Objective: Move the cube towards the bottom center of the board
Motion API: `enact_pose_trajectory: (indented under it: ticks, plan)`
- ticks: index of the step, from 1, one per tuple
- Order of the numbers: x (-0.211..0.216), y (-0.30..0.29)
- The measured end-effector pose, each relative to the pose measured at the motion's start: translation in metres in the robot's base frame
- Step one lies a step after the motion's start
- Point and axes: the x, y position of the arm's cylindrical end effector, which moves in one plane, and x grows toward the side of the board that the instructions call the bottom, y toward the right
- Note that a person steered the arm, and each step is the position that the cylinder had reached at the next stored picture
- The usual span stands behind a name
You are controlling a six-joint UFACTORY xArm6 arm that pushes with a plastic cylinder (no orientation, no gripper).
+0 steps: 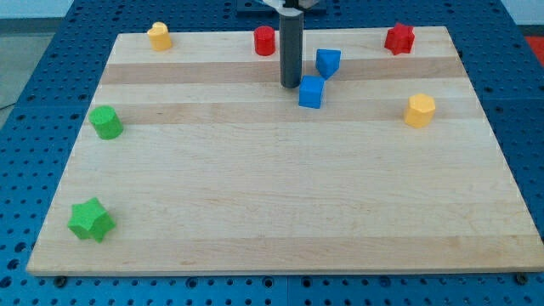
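Note:
A blue cube [311, 92] lies on the wooden board [280, 195] above the centre, toward the view's top. My tip [291, 86] stands just left of the cube, close to its left side; whether they touch cannot be told. A second blue block [328, 62], of less clear shape, lies just above and right of the cube.
A red cylinder [265, 40] and a red star-like block [399, 38] lie along the top edge. A yellow block [159, 36] is at top left, a yellow hexagonal block [419, 110] at right. A green cylinder-like block [106, 122] and a green star [90, 219] are at left.

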Motion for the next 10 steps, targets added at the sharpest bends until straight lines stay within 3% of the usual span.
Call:
enact_pose_trajectory:
  ticks: [1, 4, 6, 7, 9, 10]
  plan:
    - [-0.017, 0.011]
    - [0.077, -0.006]
    - [0.034, 0.016]
    - [0.041, 0.043]
    - [0.137, 0.004]
    - [0.136, 0.004]
